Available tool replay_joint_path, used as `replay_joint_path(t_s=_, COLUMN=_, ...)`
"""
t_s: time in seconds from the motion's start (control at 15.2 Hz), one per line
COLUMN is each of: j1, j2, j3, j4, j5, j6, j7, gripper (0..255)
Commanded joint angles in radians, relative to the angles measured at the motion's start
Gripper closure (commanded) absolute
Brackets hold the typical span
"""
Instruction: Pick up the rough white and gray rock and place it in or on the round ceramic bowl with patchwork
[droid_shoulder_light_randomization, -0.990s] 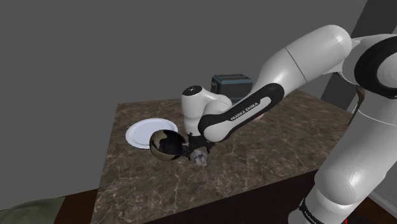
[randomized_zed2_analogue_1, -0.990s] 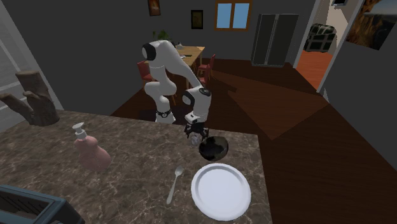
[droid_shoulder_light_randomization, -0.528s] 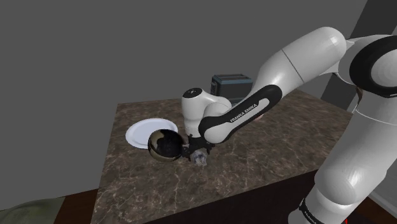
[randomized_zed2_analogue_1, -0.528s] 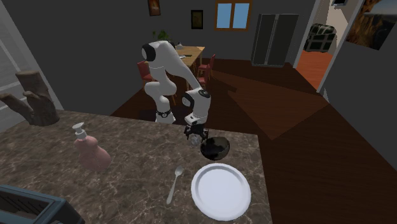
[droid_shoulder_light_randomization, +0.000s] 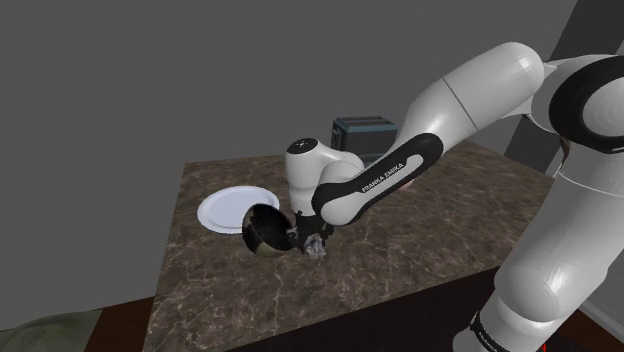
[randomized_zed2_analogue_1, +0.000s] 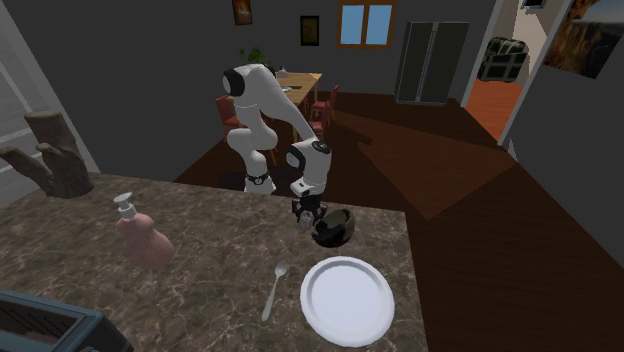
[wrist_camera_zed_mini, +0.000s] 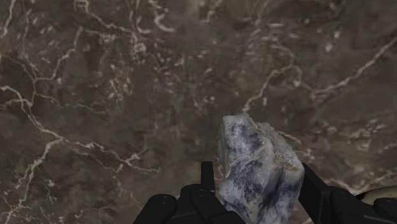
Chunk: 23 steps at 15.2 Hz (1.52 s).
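The rough white and grey rock (wrist_camera_zed_mini: 257, 168) sits between my two black fingers (wrist_camera_zed_mini: 207, 184), which clasp its sides just above the dark marble countertop (wrist_camera_zed_mini: 95, 95). In the shoulder view the gripper (droid_shoulder_light_randomization: 308, 241) hangs low over the counter with the rock (droid_shoulder_light_randomization: 317, 248) at its tip. The round bowl (droid_shoulder_light_randomization: 264, 231) looks dark and glossy and lies tipped against the gripper on the side toward the view's left. The second exterior view has the bowl (randomized_zed2_analogue_1: 334, 228) touching the gripper (randomized_zed2_analogue_1: 306, 219) near the counter's far edge.
A white plate (droid_shoulder_light_randomization: 232, 208) lies just beyond the bowl, and a dark toaster (droid_shoulder_light_randomization: 362, 131) stands at the counter's back. The second exterior view also has a spoon (randomized_zed2_analogue_1: 275, 287), a pink soap dispenser (randomized_zed2_analogue_1: 141, 236) and a wooden block (randomized_zed2_analogue_1: 55, 160) on the counter.
The bowl has rolled and tipped closer against the gripper, its shiny side turned away. The gripper has sunk slightly around the rock.
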Motion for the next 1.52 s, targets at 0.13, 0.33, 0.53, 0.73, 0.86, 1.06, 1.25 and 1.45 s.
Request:
replay_joint_path(t_s=0.13, j1=-0.001, j2=0.0, j3=0.0, j4=-0.002, j5=0.001, j6=0.0, j7=-0.001, gripper=255)
replay_joint_path(t_s=0.33, j1=-0.004, j2=-0.035, j3=0.004, j4=0.01, j5=0.037, j6=-0.034, j7=-0.031, gripper=255)
replay_joint_path(t_s=0.53, j1=-0.006, j2=-0.068, j3=0.005, j4=0.023, j5=0.069, j6=-0.069, j7=-0.058, gripper=255)
replay_joint_path(t_s=0.73, j1=-0.006, j2=-0.099, j3=0.005, j4=0.039, j5=0.098, j6=-0.105, j7=-0.083, gripper=255)
replay_joint_path(t_s=0.86, j1=-0.006, j2=-0.118, j3=0.003, j4=0.051, j5=0.115, j6=-0.129, j7=-0.098, gripper=255)
replay_joint_path(t_s=1.06, j1=-0.005, j2=-0.144, j3=0.0, j4=0.07, j5=0.138, j6=-0.167, j7=-0.119, gripper=255)
replay_joint_path(t_s=1.25, j1=-0.005, j2=-0.168, j3=-0.004, j4=0.091, j5=0.157, j6=-0.205, j7=-0.138, gripper=255)
replay_joint_path(t_s=1.45, j1=-0.004, j2=-0.189, j3=-0.008, j4=0.115, j5=0.173, j6=-0.244, j7=-0.155, gripper=255)
